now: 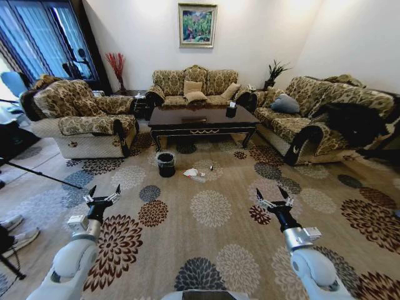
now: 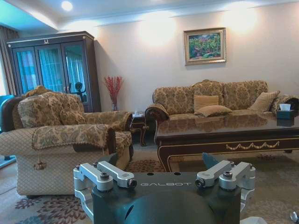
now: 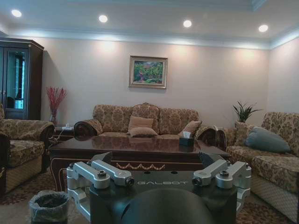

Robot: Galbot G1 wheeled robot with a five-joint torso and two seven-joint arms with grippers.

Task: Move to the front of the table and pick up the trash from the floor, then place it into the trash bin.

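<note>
The dark brown table (image 1: 200, 119) stands across the room on the patterned floor (image 1: 212, 250), in front of the back sofa. The black trash bin (image 1: 165, 164) with its clear liner sits on the carpet before the table's left end. To its right lies the trash: a white paper wad (image 1: 190, 172), a clear bottle (image 1: 199, 179) and a tiny scrap (image 1: 211, 167). My left gripper (image 1: 103, 195) and right gripper (image 1: 274, 199) hover open and empty over the carpet, well short of the trash. The right wrist view shows the trash bin (image 3: 49, 205) and the table (image 3: 140, 151).
An armchair (image 1: 87, 119) stands at the left, a sofa (image 1: 194, 84) behind the table and another sofa (image 1: 312, 115) at the right. A tripod leg (image 1: 37, 172) and a person's shoes (image 1: 15, 230) are at the left edge. Open carpet lies between me and the bin.
</note>
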